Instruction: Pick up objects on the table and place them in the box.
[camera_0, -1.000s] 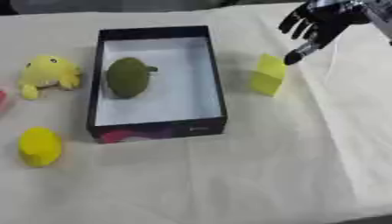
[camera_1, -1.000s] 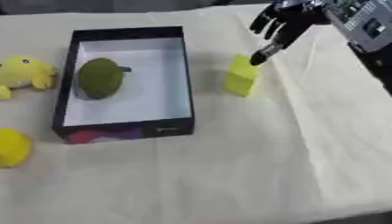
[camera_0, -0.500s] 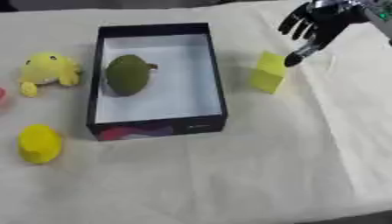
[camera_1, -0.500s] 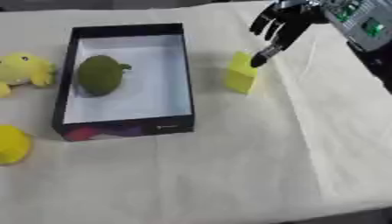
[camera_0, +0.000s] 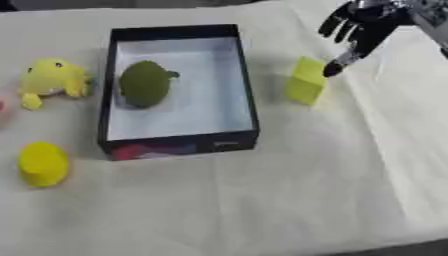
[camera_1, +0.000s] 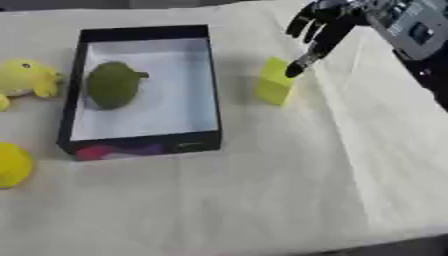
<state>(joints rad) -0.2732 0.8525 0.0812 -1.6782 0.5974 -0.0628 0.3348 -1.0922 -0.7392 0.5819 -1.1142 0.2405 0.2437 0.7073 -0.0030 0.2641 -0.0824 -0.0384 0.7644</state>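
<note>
Nearest to us, a yellow cup-shaped thing sits on the cloth-covered table at our left, not yet picked up. Beyond it stands the black box, with a green fruit already lying inside, and a yellow plush toy just outside its left wall. To the box's right stands a yellow block, likely our next target. Farthest, our right hand hangs above it, fingers spread and holding nothing, one fingertip just beside the block's top. Our left hand is out of sight.
</note>
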